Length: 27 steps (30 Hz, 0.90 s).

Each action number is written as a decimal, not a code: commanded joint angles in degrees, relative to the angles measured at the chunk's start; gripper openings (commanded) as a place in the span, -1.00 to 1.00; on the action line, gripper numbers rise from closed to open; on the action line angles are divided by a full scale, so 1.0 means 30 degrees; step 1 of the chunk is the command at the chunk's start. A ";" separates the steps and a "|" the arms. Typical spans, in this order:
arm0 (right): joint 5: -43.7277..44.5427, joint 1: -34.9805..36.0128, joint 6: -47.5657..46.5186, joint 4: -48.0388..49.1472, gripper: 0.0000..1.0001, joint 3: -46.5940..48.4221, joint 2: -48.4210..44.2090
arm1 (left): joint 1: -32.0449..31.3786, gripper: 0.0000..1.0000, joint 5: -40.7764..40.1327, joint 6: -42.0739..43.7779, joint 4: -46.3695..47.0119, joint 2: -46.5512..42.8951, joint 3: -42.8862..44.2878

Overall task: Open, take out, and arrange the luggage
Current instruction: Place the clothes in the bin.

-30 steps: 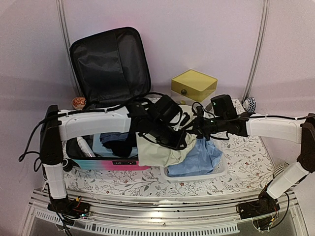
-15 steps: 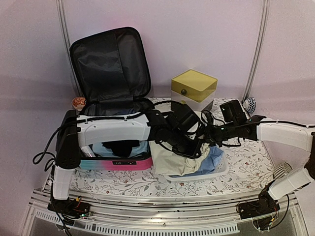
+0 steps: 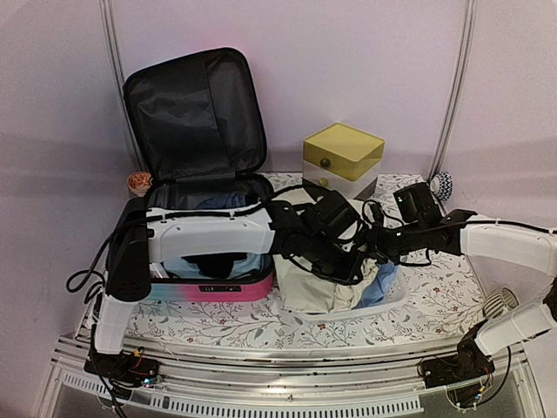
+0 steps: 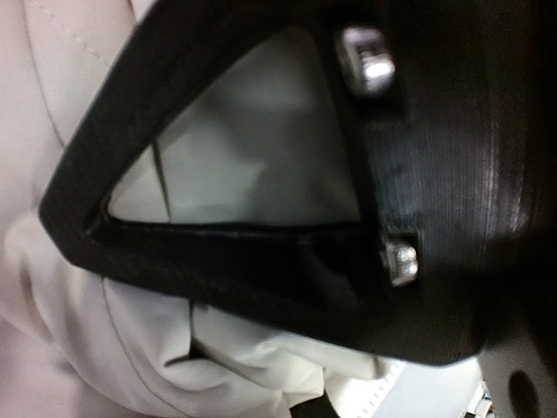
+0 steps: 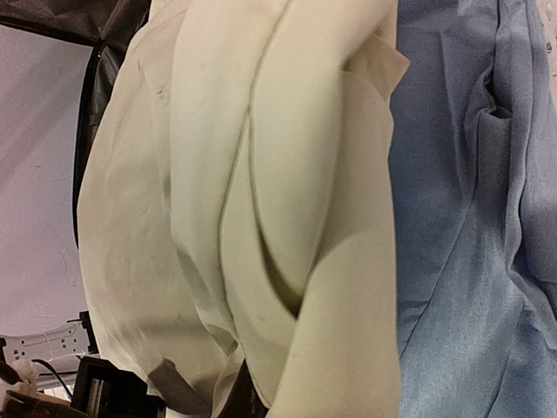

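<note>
Luggage [image 3: 196, 122] is sitting open at the back-left part of the tabletop [image 3: 435, 296]. Its lid is standing upright against the back wall, with the black lining facing the room. The pink-and-turquoise lower shell is lying flat, with blue and black clothing showing inside.

Left arm is reaching from the left across the front of the luggage. Left gripper [image 3: 346, 261] is hanging over the white plastic basket [image 3: 392, 300], which is sitting just right of the luggage, near the middle of the tabletop. Its jaws are closed narrow on a cream garment [image 3: 318, 287]. In the wrist view the cloth is bunching under the black finger frame.

The cream garment is draping down over the basket's left side and spilling toward the near edge.

Right arm is coming in from the right edge. Right gripper [image 3: 376, 248] is hovering just beside the left one, jaws closed. Whether it is pinching any cloth, I cannot tell. Its wrist camera is filling up with cream folds and a blue garment [image 5: 461, 218] lying against them.

Yellow-topped drawer box [image 3: 342, 157] is standing toward the back edge, behind the basket.
</note>
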 commanded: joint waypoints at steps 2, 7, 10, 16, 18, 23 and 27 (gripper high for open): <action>0.1880 -0.0087 -0.0432 0.0805 -0.96 -0.0476 -0.0575 | -0.1422 -1.00 0.2204 0.0034 0.3416 0.0024 0.1185; 0.2206 -0.0098 -0.0496 0.0743 -0.96 -0.0689 -0.0672 | -0.1416 -1.00 0.2174 0.0010 0.3592 0.0186 0.1185; 0.2464 -0.0105 -0.0551 0.0652 -0.96 -0.0768 -0.0752 | -0.1446 -1.00 0.2128 0.0015 0.3701 0.0257 0.1185; 0.3268 -0.0189 -0.0519 0.0569 -0.96 -0.0935 -0.1149 | -0.1458 -1.00 0.2029 0.0068 0.3728 0.0419 0.1185; 0.3235 -0.0331 -0.0665 0.0567 -0.96 -0.0791 -0.1087 | -0.1456 -1.00 0.1948 0.0104 0.3827 0.0461 0.1207; 0.3182 -0.0441 -0.1138 0.0347 -0.96 0.0102 -0.0830 | -0.1453 -1.00 0.1746 0.0137 0.3893 0.0527 0.1544; 0.3377 -0.0438 -0.1502 -0.0183 -0.96 0.0767 -0.1064 | -0.1440 -1.00 0.1518 0.0148 0.3871 0.0426 0.1736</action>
